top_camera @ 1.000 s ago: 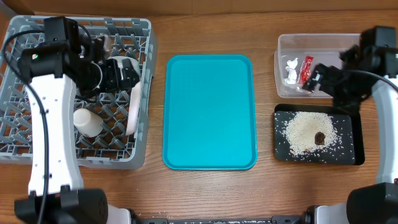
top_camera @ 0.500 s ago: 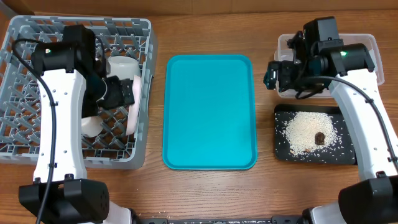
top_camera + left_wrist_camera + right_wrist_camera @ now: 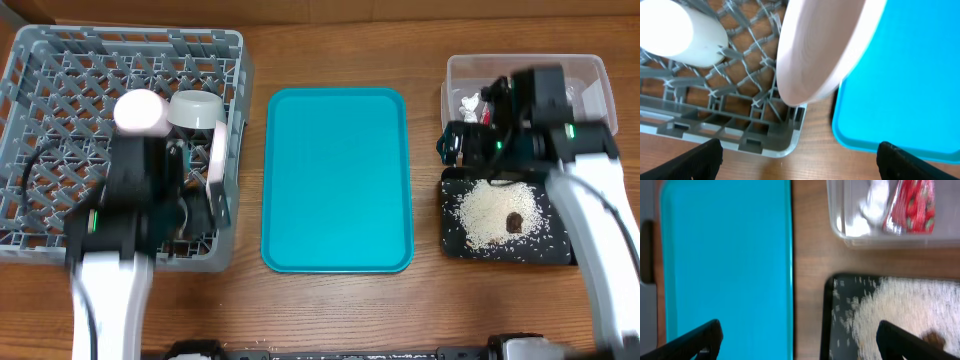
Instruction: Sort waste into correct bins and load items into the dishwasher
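The grey dish rack (image 3: pixel 60 60) holds a pale pink bowl (image 3: pixel 140 110), a pale grey bowl (image 3: pixel 195 108) and a white plate (image 3: pixel 216 165) standing on edge. The left wrist view shows the plate (image 3: pixel 825 45), the white cup (image 3: pixel 680 32) and the rack corner (image 3: pixel 765 145). My left gripper (image 3: pixel 200 215) (image 3: pixel 800 167) is open and empty over the rack's front right corner. The clear tub (image 3: pixel 590 75) holds the tissue (image 3: pixel 870 205) and red wrapper (image 3: pixel 912 207). The black tray (image 3: pixel 555 250) holds rice (image 3: pixel 490 215) and the brown lump (image 3: pixel 515 222). My right gripper (image 3: pixel 455 145) (image 3: pixel 800 345) is open and empty beside the tub.
A teal serving tray (image 3: pixel 337 180) lies between the rack and the two bins, with nothing on it. A strip of bare wood (image 3: pixel 807 255) separates it from the tub and black tray. Both arms look motion-blurred in the overhead view.
My left arm has pulled back toward the rack's front, uncovering the pink and grey bowls. My right arm has shifted left, and its gripper is at the tub's front left corner.
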Motion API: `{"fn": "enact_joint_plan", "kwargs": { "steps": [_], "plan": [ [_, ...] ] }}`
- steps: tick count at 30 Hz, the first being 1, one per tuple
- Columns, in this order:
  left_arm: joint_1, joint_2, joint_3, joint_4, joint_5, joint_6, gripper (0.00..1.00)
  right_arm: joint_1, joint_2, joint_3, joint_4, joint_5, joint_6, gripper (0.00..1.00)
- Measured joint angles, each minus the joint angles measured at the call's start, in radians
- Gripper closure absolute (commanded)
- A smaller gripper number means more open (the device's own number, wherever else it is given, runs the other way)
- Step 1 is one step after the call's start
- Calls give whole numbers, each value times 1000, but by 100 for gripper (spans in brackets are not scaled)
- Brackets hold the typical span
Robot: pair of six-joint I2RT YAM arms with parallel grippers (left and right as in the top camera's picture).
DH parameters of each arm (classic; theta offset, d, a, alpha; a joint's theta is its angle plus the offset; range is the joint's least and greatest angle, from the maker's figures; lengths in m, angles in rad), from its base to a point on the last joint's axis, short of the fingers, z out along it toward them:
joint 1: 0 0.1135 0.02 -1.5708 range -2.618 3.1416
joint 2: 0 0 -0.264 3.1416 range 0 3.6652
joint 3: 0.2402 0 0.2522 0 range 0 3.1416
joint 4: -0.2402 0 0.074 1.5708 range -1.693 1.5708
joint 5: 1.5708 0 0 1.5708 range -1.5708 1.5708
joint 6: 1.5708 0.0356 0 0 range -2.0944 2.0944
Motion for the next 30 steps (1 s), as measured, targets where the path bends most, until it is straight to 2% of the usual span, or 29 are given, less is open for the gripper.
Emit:
{"fn": "enact_joint_plan", "kwargs": {
  "steps": [5, 9, 11, 14, 30],
  "plan": [
    [0, -306, -160, 91, -1, 0, 0, 0, -290, -238, 172, 10, 0, 0],
    [0, -462, -216, 111, -2, 0, 0, 0, -458, -315, 167, 51, 0, 0],
    [0, -484, -221, 137, -2, 0, 0, 0, -484, -320, 157, 59, 0, 0],
    [0, -491, -221, 192, -2, 0, 0, 0, -499, -321, 147, 69, 0, 0],
    [0, -491, -222, 183, -2, 0, 0, 0, -388, -325, 145, 81, -1, 0]
  ]
}}
